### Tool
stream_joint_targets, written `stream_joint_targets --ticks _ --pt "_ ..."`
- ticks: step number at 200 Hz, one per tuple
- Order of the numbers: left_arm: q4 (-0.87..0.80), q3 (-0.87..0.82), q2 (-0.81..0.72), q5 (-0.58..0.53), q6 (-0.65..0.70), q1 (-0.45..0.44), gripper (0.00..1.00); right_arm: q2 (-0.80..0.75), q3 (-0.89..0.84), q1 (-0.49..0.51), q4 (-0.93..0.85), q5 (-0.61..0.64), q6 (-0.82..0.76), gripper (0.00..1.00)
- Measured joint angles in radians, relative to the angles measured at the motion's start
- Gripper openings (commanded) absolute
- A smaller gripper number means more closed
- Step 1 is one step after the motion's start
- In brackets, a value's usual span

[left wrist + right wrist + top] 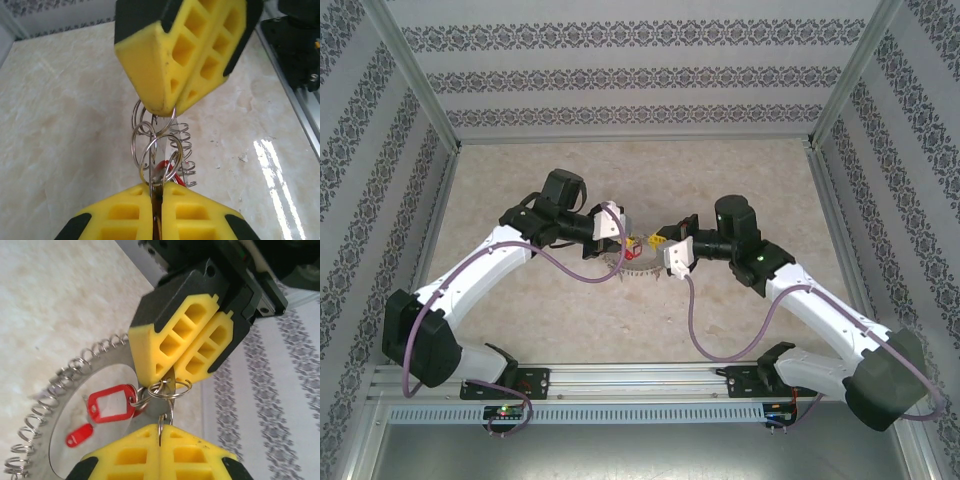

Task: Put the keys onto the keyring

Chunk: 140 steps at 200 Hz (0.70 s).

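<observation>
**Hands gripping one cluster: left hand (156, 194) and right hand (161, 432) are pinching linked rings**

Both are meeting fingertip to fingertip above the tabletop (520, 175), each clamping tight on the small split rings (150, 145) chained between them. Two red-headed keys (111, 402) are hanging from those rings, just beside the fingertips. The keyring (47, 390), a beaded silvery loop, is arcing beside the keys, below the hands.

Keys (111, 404) red; keyring (67, 371) silver; table (620, 320) beige marbled.
</observation>
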Motion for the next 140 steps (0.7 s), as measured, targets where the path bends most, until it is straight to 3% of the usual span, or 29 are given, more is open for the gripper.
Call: stream_joint_targets --ticks 13,28,34,38,41,96,140 --pt "-0.023 0.005 0.015 0.063 0.060 0.024 0.16 0.022 0.035 -0.007 -0.052 -0.048 0.027 0.00" --pt "-0.069 0.008 0.034 0.112 0.122 0.058 0.36 0.043 0.069 -0.020 -0.103 -0.084 0.078 0.00" --pt "-0.086 0.010 0.042 0.124 0.137 0.074 0.53 0.051 0.082 -0.027 -0.119 -0.090 0.108 0.00" --pt "-0.095 0.012 0.048 0.131 0.157 0.083 0.93 0.056 0.090 -0.030 -0.127 -0.095 0.135 0.00" --pt "-0.103 0.015 0.054 0.135 0.163 0.091 1.00 0.061 0.099 -0.031 -0.135 -0.098 0.152 0.00" --pt "-0.097 0.019 0.050 0.186 0.196 0.163 1.00 0.082 0.134 -0.033 -0.161 -0.132 0.463 0.00" --pt "0.195 -0.160 -0.181 0.092 -0.053 0.186 0.99 0.106 0.160 -0.008 -0.171 -0.100 0.751 0.00"
